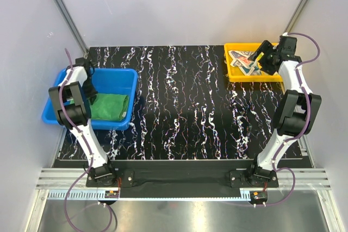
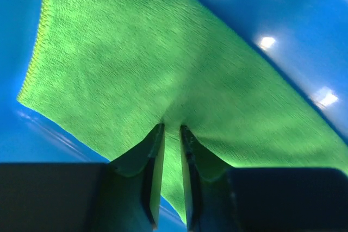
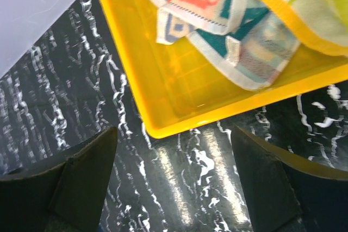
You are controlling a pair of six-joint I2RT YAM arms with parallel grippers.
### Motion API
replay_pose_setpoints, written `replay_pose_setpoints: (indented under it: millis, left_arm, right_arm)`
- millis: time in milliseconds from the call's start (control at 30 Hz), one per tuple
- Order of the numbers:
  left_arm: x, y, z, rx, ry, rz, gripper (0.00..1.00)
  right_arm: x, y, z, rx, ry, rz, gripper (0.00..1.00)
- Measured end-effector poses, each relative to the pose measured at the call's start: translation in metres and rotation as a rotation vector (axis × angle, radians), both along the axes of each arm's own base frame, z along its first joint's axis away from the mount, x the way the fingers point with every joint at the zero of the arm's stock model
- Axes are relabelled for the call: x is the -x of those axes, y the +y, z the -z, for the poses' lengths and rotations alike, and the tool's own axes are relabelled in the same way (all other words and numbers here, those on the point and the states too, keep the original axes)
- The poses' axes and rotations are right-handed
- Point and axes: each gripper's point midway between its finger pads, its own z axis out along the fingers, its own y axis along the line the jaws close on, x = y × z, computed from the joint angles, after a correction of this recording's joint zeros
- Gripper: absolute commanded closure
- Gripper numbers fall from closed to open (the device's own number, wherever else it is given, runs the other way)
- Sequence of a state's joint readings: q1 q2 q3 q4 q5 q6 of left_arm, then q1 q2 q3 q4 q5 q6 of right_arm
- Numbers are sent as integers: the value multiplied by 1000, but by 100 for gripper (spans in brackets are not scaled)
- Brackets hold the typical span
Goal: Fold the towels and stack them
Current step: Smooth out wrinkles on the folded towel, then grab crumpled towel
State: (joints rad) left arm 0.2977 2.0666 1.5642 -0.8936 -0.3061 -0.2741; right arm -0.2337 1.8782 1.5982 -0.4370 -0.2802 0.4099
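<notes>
- left claw (image 2: pixel 171 127): one of two, its two fingers (image 2: pixel 154 167) drawn nearly together and pinching a puckered fold of the green towel (image 2: pixel 163 63).
- right claw (image 3: pixel 174 131): the second one, fingers spread wide with nothing between them. it hangs over the yellow bin (image 3: pixel 179 91).
- towels, three counted: one green, one cream patterned, one pale yellow.
- the green towel lies alone in the blue bin (image 1: pixel 122 74) at the left edge of the surface, spread across the bin's floor.
- the cream patterned towel (image 3: pixel 239 52), printed in teal, orange and blue, lies crumpled inside the yellow bin, with part of the bin's floor bare beside it.
- the pale yellow towel (image 3: pixel 310 4), streaked with green, shows at the corner of the right wrist view beyond a yellow rim. whether it sits in the bin or hangs over the edge i cannot tell.
- bins, two counted: blue at the left, yellow at the far right corner, well apart.
- arms, two counted: the left reaches down into the blue bin and the right stretches toward the yellow one.
</notes>
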Motion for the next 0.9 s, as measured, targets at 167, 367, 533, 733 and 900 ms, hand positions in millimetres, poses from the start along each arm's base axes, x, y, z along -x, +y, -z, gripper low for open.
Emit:
replay_pose_setpoints:
  millis: [167, 367, 533, 733, 900]
  left_arm:
    - [-21, -36, -45, 32, -146, 82, 69]
    - [-35, -112, -128, 121, -435, 265, 68]
    - [-14, -181, -157, 235, -567, 439, 64]
    - [5, -249, -174, 355, -643, 623, 61]
    - [4, -262, -182, 402, -679, 651, 61]
  right_arm:
    - [-7, -22, -7, 98, 6, 61, 8]
    - [-37, -53, -2, 212, 10, 114, 14]
    - [-56, -73, 40, 274, 78, 126, 26]
    - [-74, -107, 85, 344, 136, 183, 34]
    - [-98, -128, 96, 372, 101, 223, 44]
